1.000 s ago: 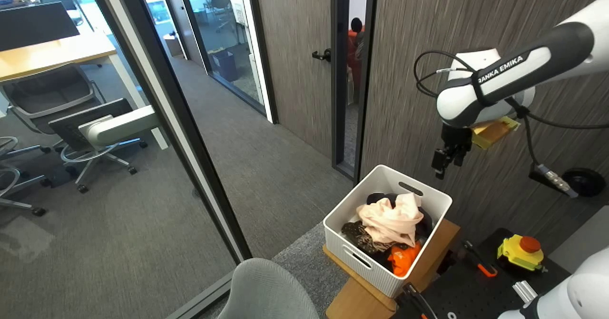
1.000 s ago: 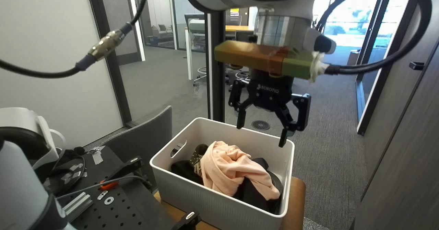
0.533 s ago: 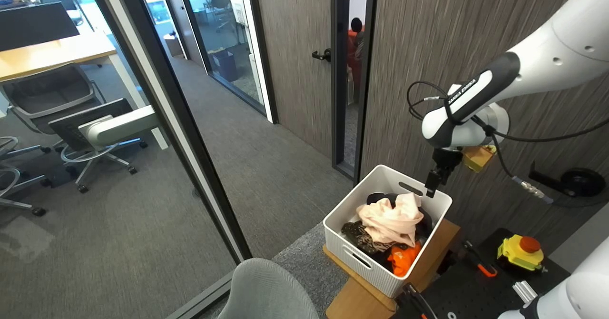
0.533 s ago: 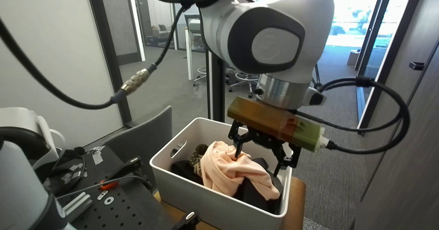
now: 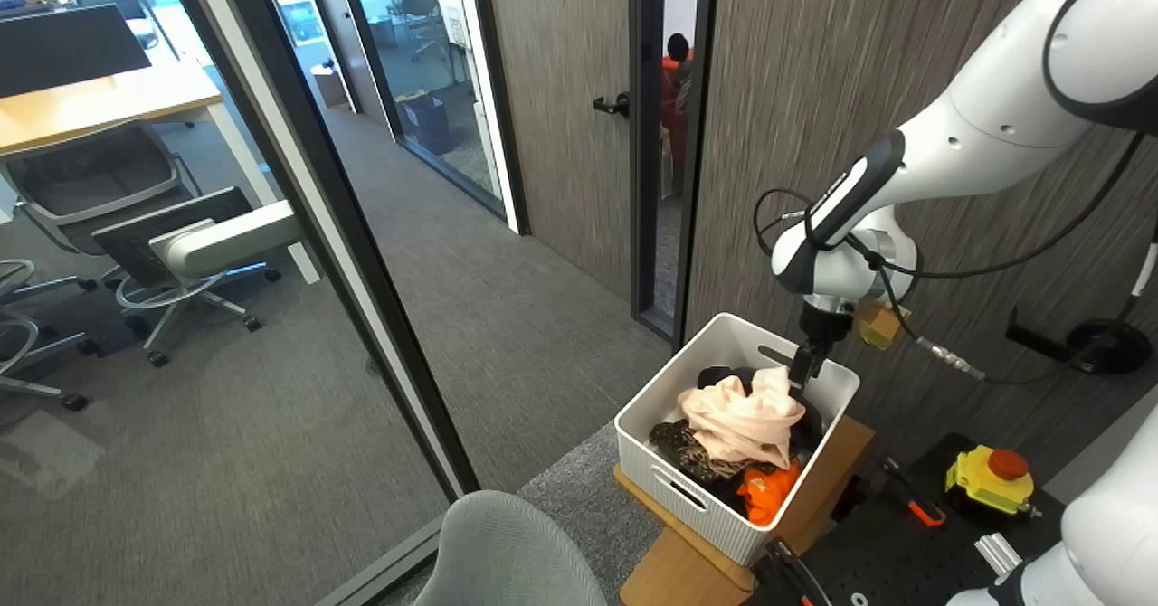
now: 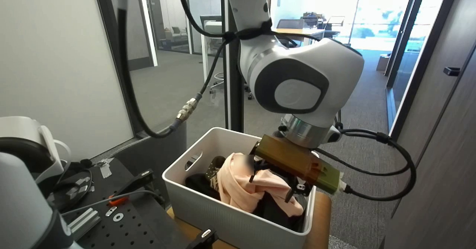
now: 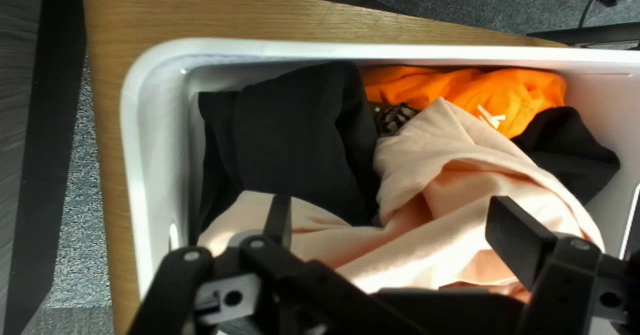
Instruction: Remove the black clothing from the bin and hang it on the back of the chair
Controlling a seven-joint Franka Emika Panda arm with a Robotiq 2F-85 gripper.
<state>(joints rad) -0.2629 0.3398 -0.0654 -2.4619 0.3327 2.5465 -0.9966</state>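
The white bin (image 5: pixel 644 463) holds a heap of clothes and shows in both exterior views (image 6: pixel 238 219). Black clothing (image 7: pixel 295 135) lies folded at one end of the bin in the wrist view, partly covered by a pale pink cloth (image 7: pixel 450 215). It also shows below the pink cloth in an exterior view (image 6: pixel 270 209). My gripper (image 7: pixel 390 212) is open and empty, pointing down over the pink cloth at the black clothing's end; it also shows in both exterior views (image 5: pixel 801 375) (image 6: pixel 271 187). Contact with the cloth cannot be told. The grey chair (image 5: pixel 511 552) stands beside the bin.
Orange cloth (image 7: pixel 465 90), a patterned cloth (image 5: pixel 683 448) and another black piece (image 7: pixel 565 150) share the bin. The bin stands on a wooden stand (image 5: pixel 688 565). A black perforated table (image 6: pixel 130 223) and a glass partition stand close by.
The arm has come down and the gripper has moved from above the bin to inside its rim, over the pink cloth. The gripper stays open. The clothes have not visibly moved.
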